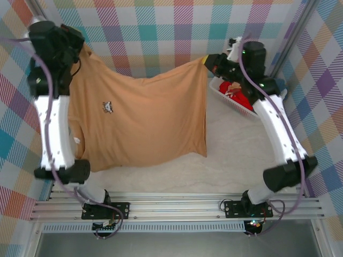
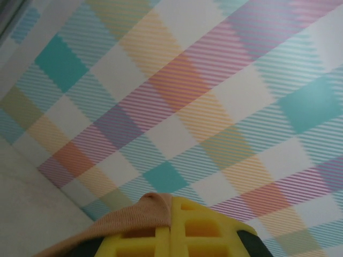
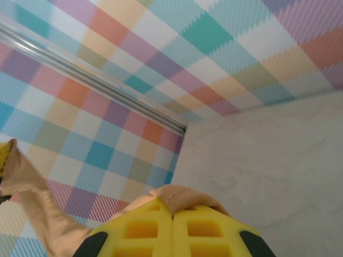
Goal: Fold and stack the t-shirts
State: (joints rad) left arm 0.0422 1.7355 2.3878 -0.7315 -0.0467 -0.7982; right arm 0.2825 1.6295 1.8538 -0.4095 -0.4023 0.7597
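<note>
Both arms clench the tan-brown t-shirt (image 1: 139, 118): the left gripper (image 1: 80, 52) pinches one corner at ten o'clock, the right gripper (image 1: 213, 62) another at two o'clock. The thin, soft cloth stretches between them, sagging mid-span, its small print (image 1: 107, 107) showing. Nothing looks folded or stacked yet. A crumpled red t-shirt (image 1: 237, 97) waits in the white slatted basket (image 1: 228, 101) at three o'clock.

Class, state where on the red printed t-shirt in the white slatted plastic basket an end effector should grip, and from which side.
Probably pinch a raised fold of the crumpled red printed t-shirt from above: the walls of the white slatted plastic basket block the sides, and the cloth lies bunched, showing no clear edge.
</note>
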